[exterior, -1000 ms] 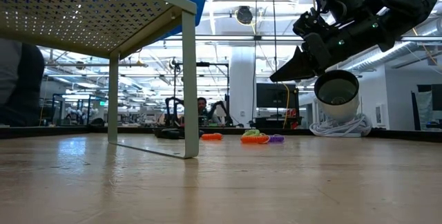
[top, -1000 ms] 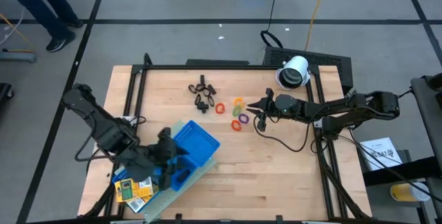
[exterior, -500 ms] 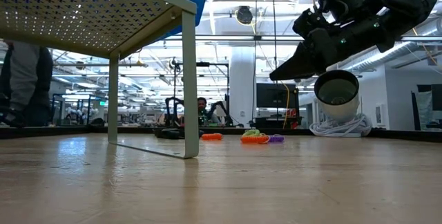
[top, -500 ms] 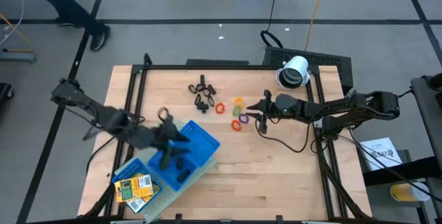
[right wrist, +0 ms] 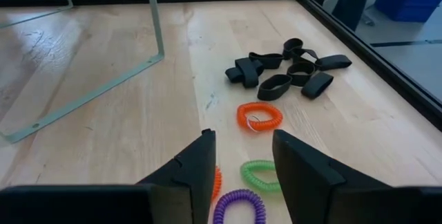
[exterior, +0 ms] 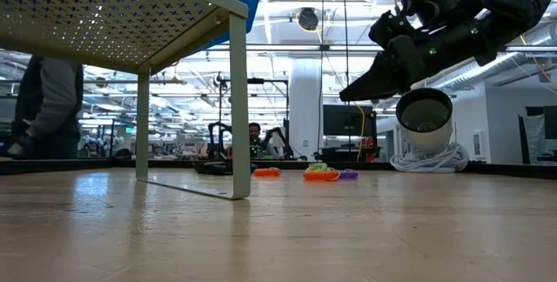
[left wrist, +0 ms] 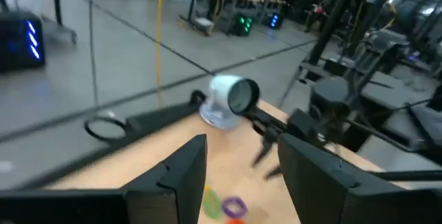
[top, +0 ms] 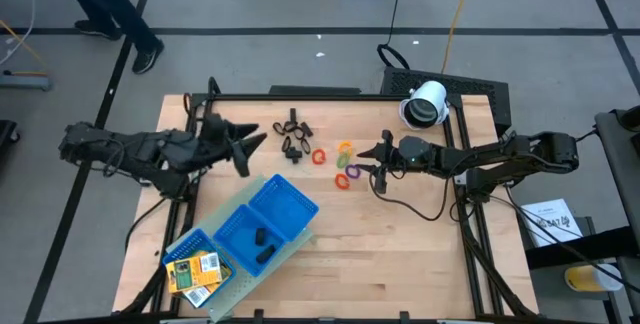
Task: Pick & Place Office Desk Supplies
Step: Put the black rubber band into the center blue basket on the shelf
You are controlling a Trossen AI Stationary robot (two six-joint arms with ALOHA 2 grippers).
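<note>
The coiled rings lie loose on the tabletop at upper centre of the high view, with the black bands in a heap just to their left. In the right wrist view a red-orange ring, a green ring and a purple ring are seen apart from one another. They are judged very light, springy and soft, likely to skid or roll if nudged; each is best taken across one side of its coil, one finger inside the loop and one outside. The black bands are closed loops standing on edge and overlap, so a single one is best pinched across one side of its loop.

The right gripper is held just right of the rings, above the tabletop, its fingers parted and empty. The left gripper hangs left of the black bands, fingers parted, nothing held. Two black pieces and two yellow packs are already in the blue tray at lower left.
</note>
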